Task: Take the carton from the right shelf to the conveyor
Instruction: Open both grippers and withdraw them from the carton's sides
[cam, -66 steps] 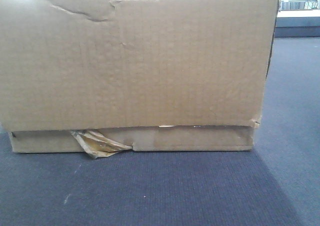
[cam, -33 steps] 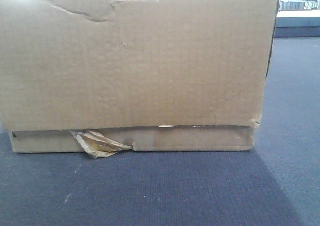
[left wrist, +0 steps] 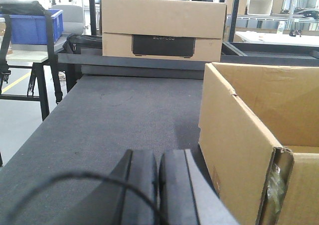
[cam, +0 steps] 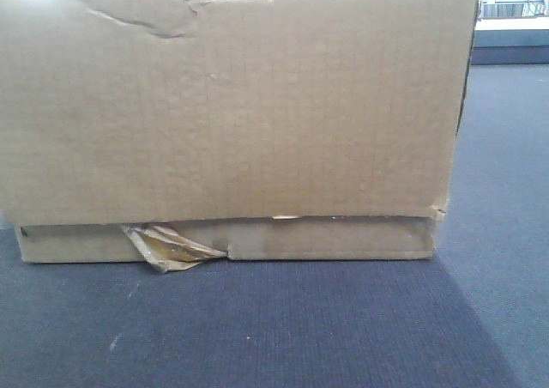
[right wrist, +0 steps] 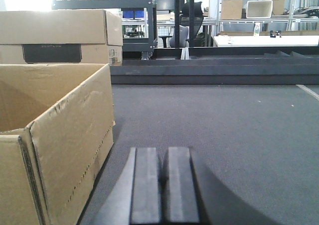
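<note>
The brown carton (cam: 232,105) stands on the dark ribbed conveyor (cam: 283,328) and fills most of the front view; a tuft of yellowish tape (cam: 167,249) hangs at its lower edge. In the left wrist view the carton (left wrist: 249,135) is open-topped and lies to the right of my left gripper (left wrist: 158,158), which is shut and empty just above the conveyor (left wrist: 119,115). Seen from the right wrist, the carton (right wrist: 55,130) is to the left of my right gripper (right wrist: 163,153), also shut on nothing over the conveyor (right wrist: 224,120). Neither gripper touches the carton. The shelf is in the background of both wrist views.
Another closed cardboard box (left wrist: 162,28) with a dark label sits beyond the belt's far end; it shows too as the far box (right wrist: 60,36) from the right wrist. A blue bin (left wrist: 35,26) on a table stands far left. Workbenches (right wrist: 264,38) fill the background.
</note>
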You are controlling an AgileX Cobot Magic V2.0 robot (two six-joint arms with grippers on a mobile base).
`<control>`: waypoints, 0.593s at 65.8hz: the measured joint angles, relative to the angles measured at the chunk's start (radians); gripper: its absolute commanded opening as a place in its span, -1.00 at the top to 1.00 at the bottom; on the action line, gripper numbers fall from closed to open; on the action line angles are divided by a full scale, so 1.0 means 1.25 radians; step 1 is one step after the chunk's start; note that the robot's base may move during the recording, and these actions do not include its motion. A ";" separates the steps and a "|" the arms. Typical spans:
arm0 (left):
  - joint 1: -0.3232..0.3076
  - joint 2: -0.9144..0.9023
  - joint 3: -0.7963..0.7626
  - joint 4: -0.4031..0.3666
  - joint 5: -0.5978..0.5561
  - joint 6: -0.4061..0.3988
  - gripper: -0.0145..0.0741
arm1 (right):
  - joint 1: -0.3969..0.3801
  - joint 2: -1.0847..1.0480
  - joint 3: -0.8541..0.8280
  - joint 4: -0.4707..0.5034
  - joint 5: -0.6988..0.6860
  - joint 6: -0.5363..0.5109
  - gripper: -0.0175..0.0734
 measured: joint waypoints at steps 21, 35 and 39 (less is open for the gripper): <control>0.000 0.000 0.000 0.000 0.000 0.000 0.64 | 0.000 0.000 0.001 0.000 0.000 0.000 0.78; 0.005 -0.007 0.000 -0.057 0.000 0.055 0.64 | 0.000 0.000 0.002 0.000 -0.001 0.000 0.78; 0.020 -0.022 0.006 -0.106 -0.001 0.135 0.64 | 0.000 0.000 0.002 0.000 -0.002 0.000 0.78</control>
